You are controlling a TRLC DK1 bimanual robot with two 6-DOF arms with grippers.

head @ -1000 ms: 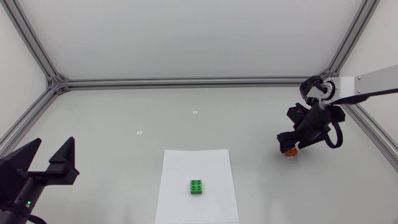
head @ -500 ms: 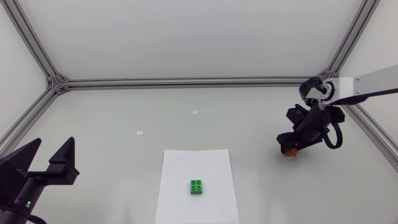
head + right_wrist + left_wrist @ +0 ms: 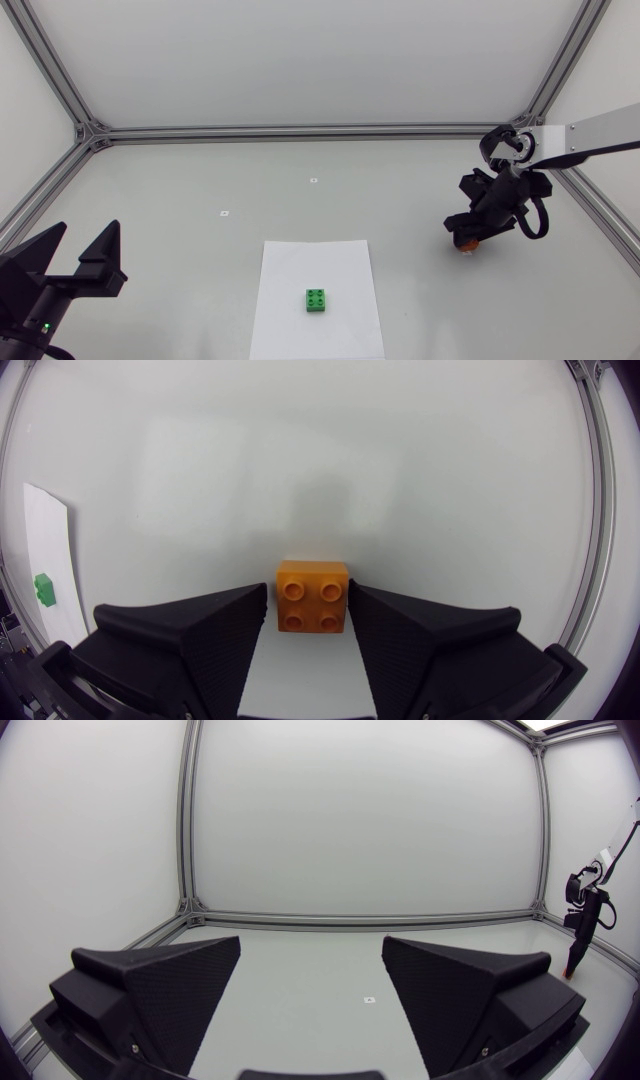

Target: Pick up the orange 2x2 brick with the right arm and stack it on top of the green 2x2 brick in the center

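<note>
At the far left, the left gripper [image 3: 82,240] [image 3: 312,948] hovers by the near corner of the worktop [image 3: 200,190]. Its jaws are wide open, and there is nothing between them but bare grey worktop. Two tiny white marks [image 3: 224,213] lie on the worktop ahead of it.

In the middle lies a white sheet of paper [image 3: 315,270]. The green brick [image 3: 317,299] [image 3: 43,588] stands on it with its four studs up, near the middle of the sheet. Nothing is touching it.

Far to the right, well apart from the paper, the right arm [image 3: 590,135] [image 3: 580,920] comes in from the side and bends down to the worktop. The right gripper [image 3: 468,235] [image 3: 307,595] points down over the orange brick [image 3: 465,243] [image 3: 313,596]. This brick rests flat on the worktop with its studs up, right between the jaws. The jaws are narrow — one is up against a side of the brick, and by the other a thin strip of worktop shows. So they are close around the brick, but not holding it from both sides. From above, the gripper hides most of the brick — only a bit of orange peeks out under it.
</note>
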